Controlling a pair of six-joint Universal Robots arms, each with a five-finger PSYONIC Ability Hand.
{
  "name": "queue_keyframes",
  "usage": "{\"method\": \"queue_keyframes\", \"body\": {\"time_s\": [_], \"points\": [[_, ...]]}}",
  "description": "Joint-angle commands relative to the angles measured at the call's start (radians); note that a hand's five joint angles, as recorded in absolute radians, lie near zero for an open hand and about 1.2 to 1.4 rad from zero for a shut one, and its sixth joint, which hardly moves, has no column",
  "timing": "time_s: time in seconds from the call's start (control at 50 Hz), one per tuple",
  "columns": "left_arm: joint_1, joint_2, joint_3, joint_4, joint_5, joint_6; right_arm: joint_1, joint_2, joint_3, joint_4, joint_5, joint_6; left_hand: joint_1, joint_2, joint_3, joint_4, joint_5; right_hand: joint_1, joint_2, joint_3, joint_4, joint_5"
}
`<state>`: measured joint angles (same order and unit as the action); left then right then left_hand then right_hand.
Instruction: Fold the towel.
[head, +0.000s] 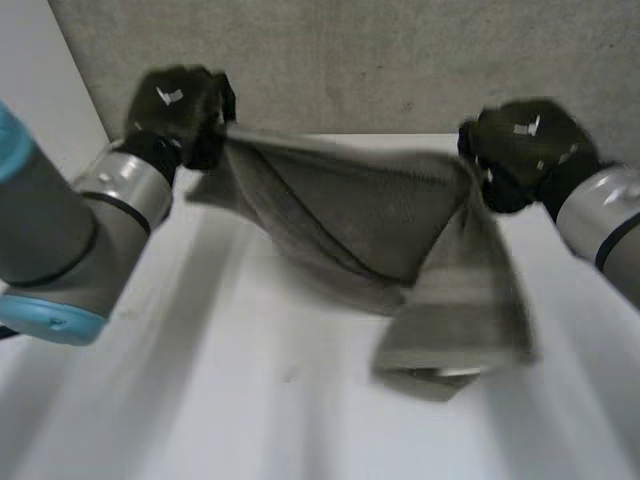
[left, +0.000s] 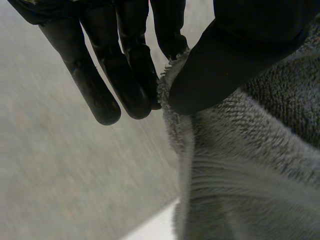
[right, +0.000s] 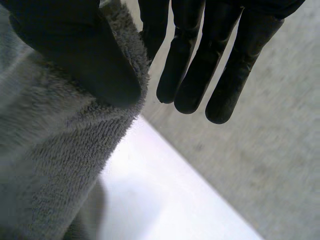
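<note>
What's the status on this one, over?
Left robot hand pinching one top corner of towel, right robot hand the other. Towel held up, sagging between them over table. Nothing in the way.

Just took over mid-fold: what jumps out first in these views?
The grey towel is strung in the air between both hands, sagging in the middle with a flap hanging low toward the white table. The left hand and right hand each pinch its top edge, thumb against fingers.
</note>
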<state>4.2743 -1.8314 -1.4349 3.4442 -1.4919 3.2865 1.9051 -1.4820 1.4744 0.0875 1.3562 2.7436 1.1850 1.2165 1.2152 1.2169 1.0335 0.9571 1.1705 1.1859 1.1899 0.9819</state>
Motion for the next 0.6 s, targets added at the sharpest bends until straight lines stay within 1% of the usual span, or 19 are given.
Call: {"method": "queue_keyframes", "body": {"time_s": [0.02,0.06,0.1,0.12,0.16,0.2,0.22,0.3,0.32,0.34,0.36,0.38,0.4,0.42,0.44,0.48,0.5,0.54,0.6], "points": [[0.001,0.141,-0.021,-0.04,0.004,0.008,0.006,0.012,-0.175,0.044,-0.022,0.002,0.211,0.18,0.181,0.179,0.188,0.439,0.226,0.21,0.206,0.24],[0.001,0.159,-0.032,-0.077,0.006,0.03,0.008,0.034,-0.215,0.069,-0.025,0.001,0.211,0.18,0.181,0.179,0.188,0.439,0.226,0.21,0.206,0.24],[0.001,0.158,-0.041,-0.098,0.004,0.045,0.017,0.119,-0.278,0.116,-0.035,-0.002,0.211,0.18,0.181,0.179,0.188,0.439,0.226,0.21,0.206,0.24],[0.001,0.153,-0.054,-0.12,0.001,0.06,0.017,0.12,-0.278,0.117,-0.035,-0.002,0.211,0.18,0.181,0.179,0.188,0.439,0.226,0.21,0.206,0.24],[-0.001,0.144,-0.073,-0.134,-0.001,0.076,0.025,0.207,-0.328,0.165,-0.04,-0.008,0.211,0.18,0.181,0.179,0.188,0.439,0.226,0.21,0.206,0.24],[-0.001,0.121,-0.088,-0.146,-0.001,0.093,0.029,0.242,-0.339,0.179,-0.043,-0.027,0.211,0.18,0.181,0.179,0.188,0.439,0.226,0.21,0.206,0.24],[-0.001,0.086,-0.101,-0.157,-0.002,0.11,0.029,0.243,-0.339,0.179,-0.043,-0.027,0.211,0.18,0.181,0.179,0.188,0.439,0.226,0.21,0.206,0.24],[-0.001,0.009,-0.131,-0.174,-0.024,0.142,0.034,0.359,-0.341,0.184,-0.043,-0.108,0.211,0.18,0.181,0.179,0.188,0.439,0.226,0.21,0.206,0.24],[-0.005,-0.024,-0.142,-0.183,-0.043,0.157,0.034,0.396,-0.339,0.189,-0.037,-0.131,0.211,0.18,0.181,0.179,0.188,0.439,0.226,0.21,0.206,0.24],[-0.005,-0.06,-0.147,-0.189,-0.06,0.171,0.034,0.396,-0.339,0.189,-0.037,-0.131,0.211,0.18,0.181,0.179,0.188,0.439,0.226,0.21,0.206,0.24],[-0.005,-0.06,-0.147,-0.189,-0.06,0.171,0.034,0.423,-0.335,0.193,-0.035,-0.139,0.211,0.18,0.181,0.179,0.188,0.295,0.081,0.066,0.062,0.096],[-0.005,-0.095,-0.147,-0.192,-0.079,0.18,0.034,0.424,-0.335,0.193,-0.035,-0.139,0.211,0.18,0.181,0.179,0.188,0.293,0.08,0.065,0.061,0.094],[-0.005,-0.095,-0.147,-0.192,-0.079,0.18,0.034,0.442,-0.327,0.193,-0.029,-0.142,0.211,0.18,0.181,0.179,0.188,-0.009,-0.222,-0.238,-0.242,-0.208],[-0.004,-0.127,-0.147,-0.192,-0.096,0.186,0.031,0.447,-0.318,0.193,-0.022,-0.137,0.211,0.18,0.181,0.179,0.188,-0.227,-0.44,-0.456,-0.46,-0.426],[-0.004,-0.146,-0.147,-0.192,-0.105,0.186,0.031,0.447,-0.318,0.193,-0.022,-0.137,0.211,0.18,0.181,0.179,0.188,-0.229,-0.443,-0.458,-0.462,-0.429],[-0.004,-0.157,-0.147,-0.192,-0.108,0.186,0.017,0.434,-0.292,0.193,-0.009,-0.092,0.211,0.18,0.181,0.179,0.188,-0.524,-0.738,-0.753,-0.757,-0.724],[-0.004,-0.158,-0.151,-0.194,-0.11,0.186,0.017,0.434,-0.292,0.193,-0.009,-0.091,0.211,0.18,0.181,0.179,0.188,-0.526,-0.739,-0.754,-0.758,-0.725],[-0.005,-0.16,-0.156,-0.194,-0.11,0.186,-0.015,0.399,-0.255,0.195,0.003,0.005,0.211,0.18,0.181,0.179,0.188,-0.701,-0.915,-0.93,-0.934,-0.9],[-0.004,-0.152,-0.176,-0.194,-0.11,0.186,-0.052,0.374,-0.23,0.196,0.003,0.05,0.211,0.18,0.181,0.179,0.188,-0.746,-0.959,-0.975,-0.979,-0.945]]}}
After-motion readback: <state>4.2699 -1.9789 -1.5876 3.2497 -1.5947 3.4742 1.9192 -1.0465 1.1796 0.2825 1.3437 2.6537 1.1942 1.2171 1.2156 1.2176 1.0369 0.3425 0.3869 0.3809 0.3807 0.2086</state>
